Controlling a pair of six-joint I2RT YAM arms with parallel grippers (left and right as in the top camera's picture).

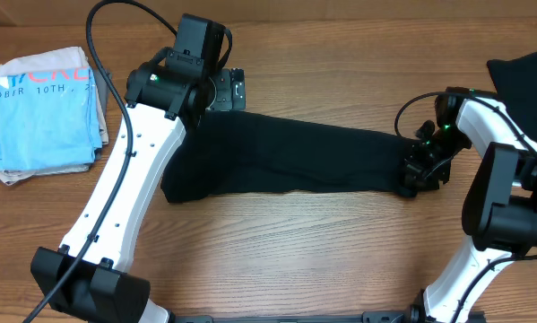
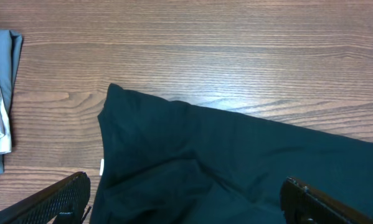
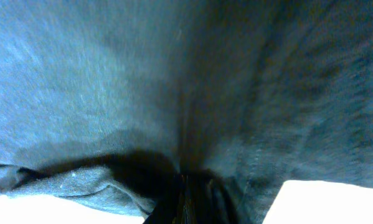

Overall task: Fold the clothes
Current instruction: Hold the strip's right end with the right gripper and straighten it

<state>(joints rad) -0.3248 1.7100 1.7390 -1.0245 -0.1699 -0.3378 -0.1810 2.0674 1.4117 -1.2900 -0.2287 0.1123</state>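
Black T-shirt (image 1: 286, 161): lies as long band across centre of counter (image 1: 277, 251).
Left end effector (image 1: 235, 90): reaches diagonally to upper centre, fingers apart, over shirt's left end.
Right end effector (image 1: 420, 170): bends down at right, clamped on shirt's right end.

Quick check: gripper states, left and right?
Left gripper: open, above the black T-shirt, holding nothing.
Right gripper: closed on the black T-shirt's end.
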